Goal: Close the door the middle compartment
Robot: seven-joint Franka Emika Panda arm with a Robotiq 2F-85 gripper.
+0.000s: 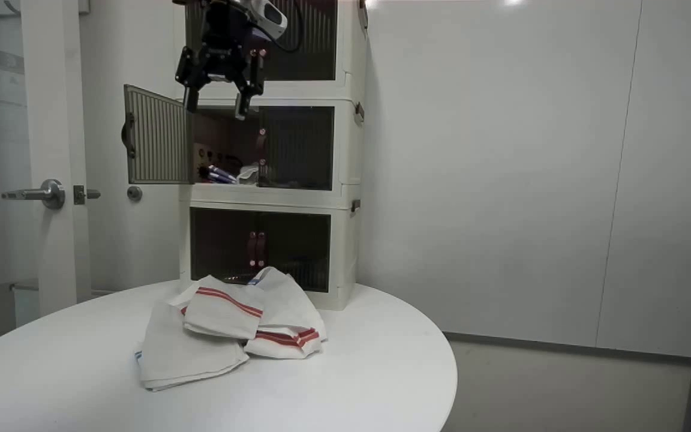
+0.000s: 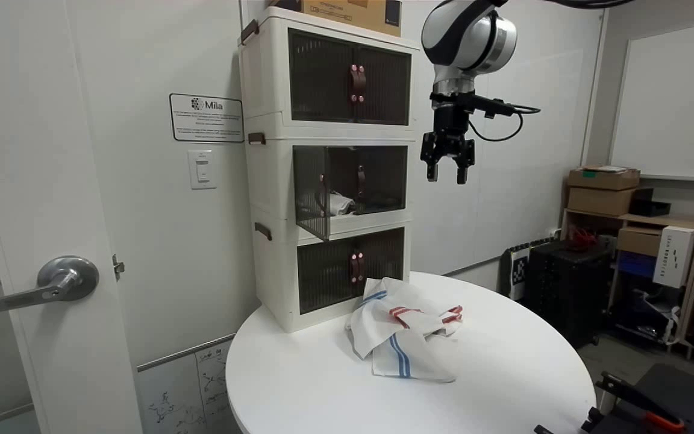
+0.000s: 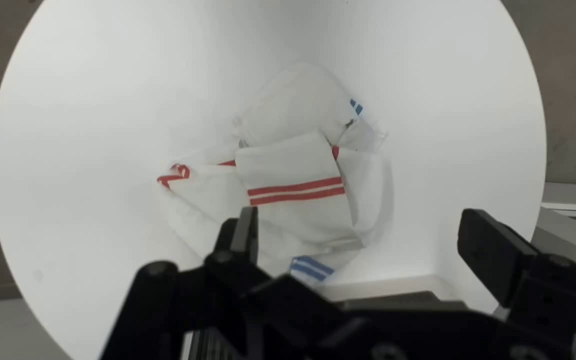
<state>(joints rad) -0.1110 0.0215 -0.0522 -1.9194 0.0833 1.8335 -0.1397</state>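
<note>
The middle compartment (image 1: 309, 195) is a white-framed cubby, central in the tall white cabinet; it also shows in an exterior view (image 2: 368, 224). One dark-tinted door leaf (image 1: 156, 137) stands swung wide open, its handle outward, also visible in an exterior view (image 2: 311, 190). The other leaf (image 1: 300, 147) is shut. Inside, a white cloth-like item and blue-white things show through the opening. My gripper (image 1: 216, 103) is open and empty, pointing down in front of the cabinet, apart from both leaves; it also shows in an exterior view (image 2: 447, 173) and the wrist view (image 3: 360, 232).
White towels (image 1: 225, 330) with red and blue stripes lie crumpled on the round white table (image 1: 375, 372), in front of the bottom cubby (image 1: 294, 252). The top cubby (image 2: 350, 78) is shut. A cardboard box (image 2: 350, 15) sits on the cabinet. A room door (image 2: 52, 199) stands beside it.
</note>
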